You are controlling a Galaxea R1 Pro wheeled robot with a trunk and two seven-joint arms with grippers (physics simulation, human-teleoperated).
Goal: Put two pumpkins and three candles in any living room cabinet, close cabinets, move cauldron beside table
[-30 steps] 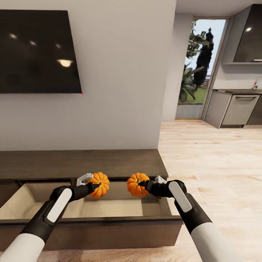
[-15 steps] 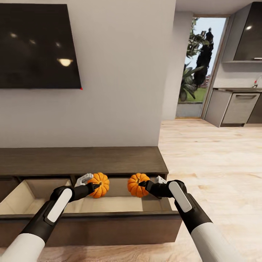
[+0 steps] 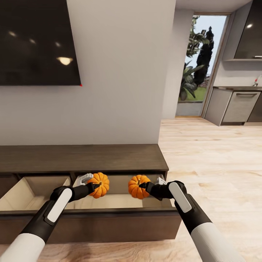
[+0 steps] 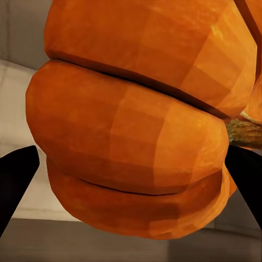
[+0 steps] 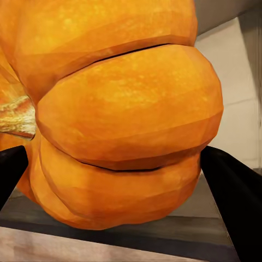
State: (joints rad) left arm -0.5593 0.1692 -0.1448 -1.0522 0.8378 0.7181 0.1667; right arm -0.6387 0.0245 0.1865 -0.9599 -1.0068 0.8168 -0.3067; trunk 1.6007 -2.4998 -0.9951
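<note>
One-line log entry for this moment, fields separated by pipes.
left gripper: shut on left ribbed orange pumpkin | right gripper: shut on right ribbed orange pumpkin | both above open tan-lined drawer of dark-brown wooden cabinet

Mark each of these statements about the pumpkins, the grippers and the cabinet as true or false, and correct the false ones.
1. Each gripper holds a round ribbed orange pumpkin. True: the left gripper grips the left pumpkin, the right gripper the right pumpkin.
2. The long dark-brown wooden cabinet has every drawer shut. False: its tan-lined drawer is pulled open.
3. Both pumpkins rest on the drawer floor. False: they hang in the fingers above it.
4. A dark wall screen hangs above the cabinet. True.
</note>
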